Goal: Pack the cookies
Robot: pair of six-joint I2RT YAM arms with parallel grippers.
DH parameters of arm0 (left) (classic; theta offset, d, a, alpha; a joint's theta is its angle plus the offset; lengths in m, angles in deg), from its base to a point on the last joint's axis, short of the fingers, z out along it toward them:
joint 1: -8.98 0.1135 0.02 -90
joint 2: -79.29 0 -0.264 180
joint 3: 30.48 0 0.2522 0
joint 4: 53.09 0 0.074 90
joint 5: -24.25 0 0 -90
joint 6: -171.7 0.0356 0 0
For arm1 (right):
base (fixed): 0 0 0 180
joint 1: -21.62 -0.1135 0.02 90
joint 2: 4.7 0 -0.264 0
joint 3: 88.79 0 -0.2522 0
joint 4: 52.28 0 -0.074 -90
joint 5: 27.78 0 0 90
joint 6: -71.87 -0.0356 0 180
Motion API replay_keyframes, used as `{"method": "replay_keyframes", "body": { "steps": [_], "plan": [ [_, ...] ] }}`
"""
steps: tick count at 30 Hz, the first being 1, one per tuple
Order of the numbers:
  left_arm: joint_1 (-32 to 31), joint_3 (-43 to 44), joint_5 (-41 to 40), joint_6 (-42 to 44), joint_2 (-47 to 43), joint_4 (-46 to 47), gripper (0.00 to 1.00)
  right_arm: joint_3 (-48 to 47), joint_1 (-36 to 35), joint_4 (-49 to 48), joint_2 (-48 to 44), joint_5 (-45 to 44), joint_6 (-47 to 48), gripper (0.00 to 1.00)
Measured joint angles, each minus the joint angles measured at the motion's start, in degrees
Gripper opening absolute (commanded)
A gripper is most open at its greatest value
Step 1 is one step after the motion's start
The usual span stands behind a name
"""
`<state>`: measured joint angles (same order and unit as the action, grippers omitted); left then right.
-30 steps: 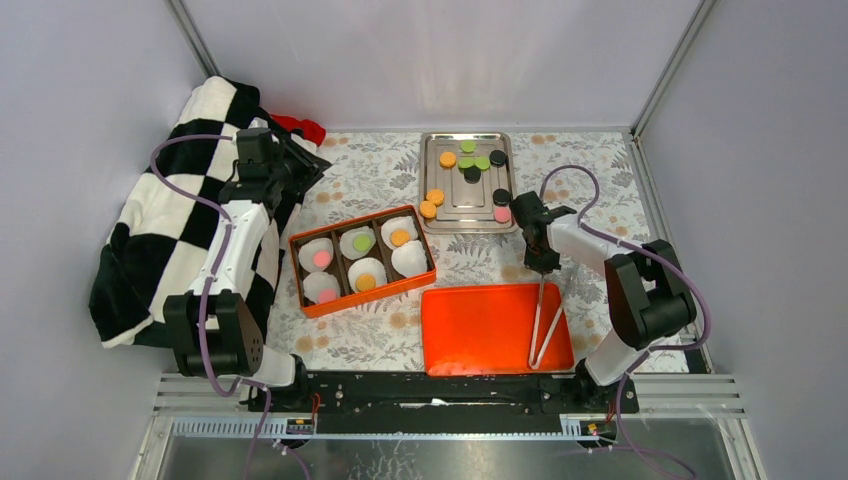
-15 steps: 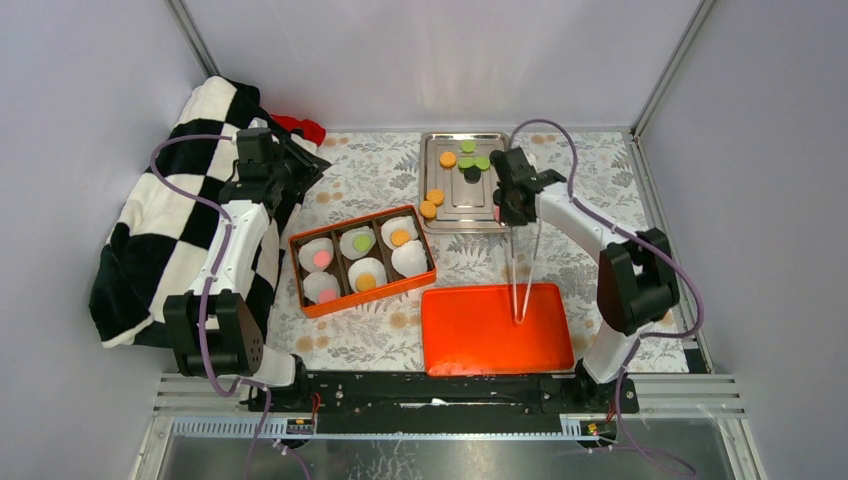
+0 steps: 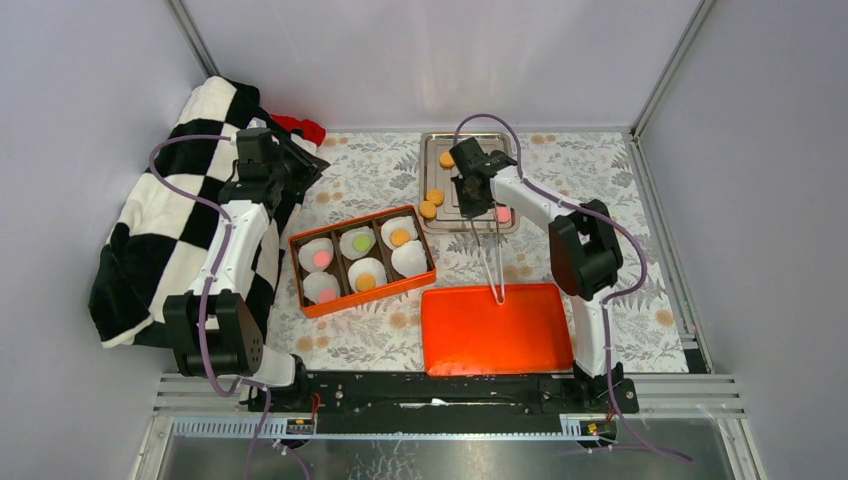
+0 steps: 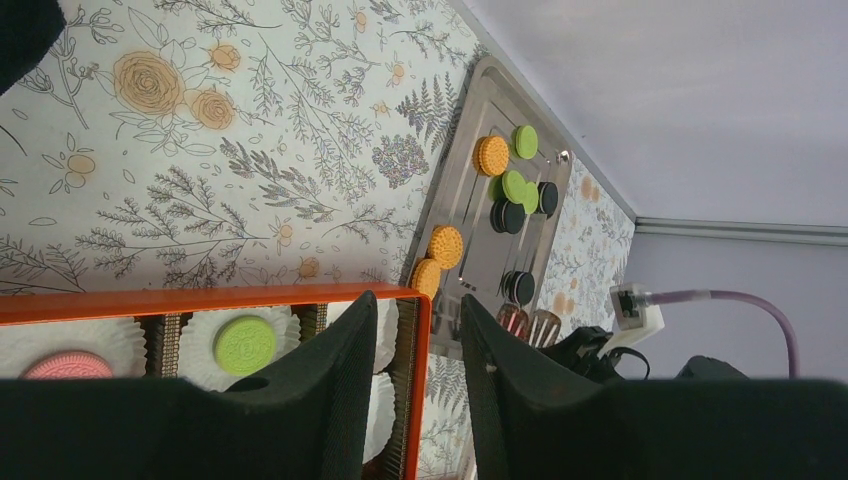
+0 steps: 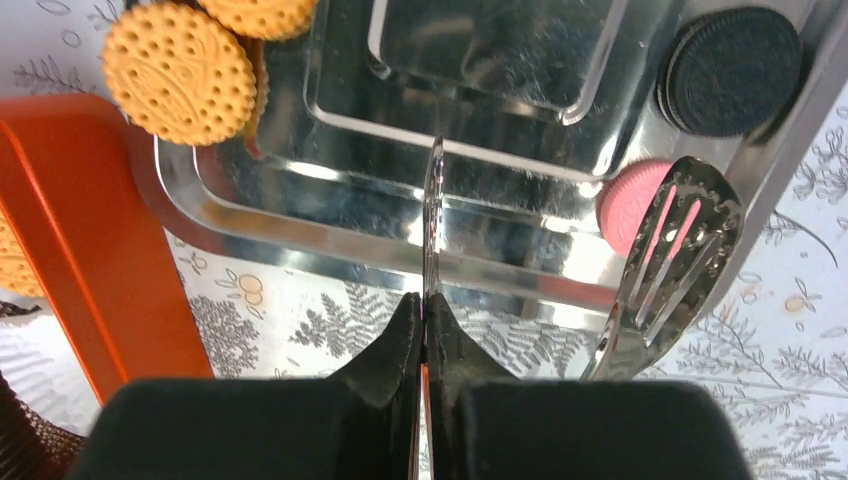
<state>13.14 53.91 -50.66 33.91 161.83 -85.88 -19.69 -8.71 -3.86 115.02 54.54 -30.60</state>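
The cookies lie on a steel tray point(image 3: 452, 222): orange ones point(image 3: 431, 203), a pink one point(image 3: 503, 213), and green point(image 4: 514, 186) and black ones point(image 4: 510, 215) that show in the left wrist view. My right gripper point(image 3: 472, 195) point(image 5: 425, 300) hovers over the tray's near edge, shut on one arm of metal tongs point(image 3: 490, 255). The tongs' other slotted head point(image 5: 675, 240) sits beside the pink cookie point(image 5: 630, 200). An orange box point(image 3: 362, 262) holds paper cups, several with a cookie and one empty point(image 3: 410, 258). My left gripper point(image 3: 268, 160) point(image 4: 418, 310) is open and empty at the far left.
An orange lid point(image 3: 490, 335) lies in front of the tray, with the tongs' hinge end over its far edge. A black-and-white checked blanket point(image 3: 150, 230) and a red cloth point(image 3: 300, 128) fill the left side. Grey walls enclose the table.
My right arm has swung left and away from me, carrying the tongs from over the lid's right side to the steel tray. The left arm has not moved.
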Motion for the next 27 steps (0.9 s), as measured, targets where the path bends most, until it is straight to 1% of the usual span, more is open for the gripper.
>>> {"method": "replay_keyframes", "body": {
  "steps": [4, 5, 6, 7, 9, 11, 13, 16, 20, 21, 27],
  "plan": [
    [0.00, 0.00, -0.02, 0.00, 0.02, 0.00, 0.41, -4.39, 0.02, 0.74, 2.99, 1.31, 0.61, 0.00],
    [0.00, 0.00, -0.04, 0.00, 0.02, 0.00, 0.41, -5.75, 0.00, 0.87, 3.80, 1.38, 0.72, 0.01],
    [0.00, 0.00, -0.04, 0.00, 0.02, 0.00, 0.41, -6.88, 0.00, 0.92, 4.48, 1.38, 0.81, 0.05],
    [0.00, 0.00, -0.04, 0.00, 0.02, 0.00, 0.41, -7.96, 0.00, 1.03, 5.11, 1.42, 0.90, 0.16],
    [0.00, 0.00, -0.07, 0.02, 0.04, 0.00, 0.41, -9.60, 0.00, 1.03, 6.21, 1.66, 1.07, 0.33],
    [0.00, 0.00, -0.07, 0.17, 0.07, 0.00, 0.41, -9.94, 0.00, 0.96, 6.67, 1.79, 1.18, 0.45],
    [0.00, 0.00, -0.07, 0.37, 0.13, -0.02, 0.41, -9.79, 0.00, 0.76, 6.67, 1.77, 1.49, 0.55],
    [0.00, 0.00, -0.07, 0.48, 0.37, -0.02, 0.41, -8.98, 0.00, -0.48, 6.54, 1.46, 1.42, 0.56],
    [0.00, 0.00, -0.02, 0.66, 0.87, -0.04, 0.41, -5.31, -0.22, -1.22, 4.17, 0.52, 1.36, 0.69],
    [0.00, 0.00, -0.02, 0.70, 0.92, -0.04, 0.41, -4.11, -0.31, -1.16, 2.95, -0.09, 1.20, 0.70],
    [-0.07, 0.07, -0.04, 0.81, 0.92, -0.04, 0.41, 7.78, -0.98, -2.19, -11.54, -2.34, 0.85, 0.71]
  ]
}}
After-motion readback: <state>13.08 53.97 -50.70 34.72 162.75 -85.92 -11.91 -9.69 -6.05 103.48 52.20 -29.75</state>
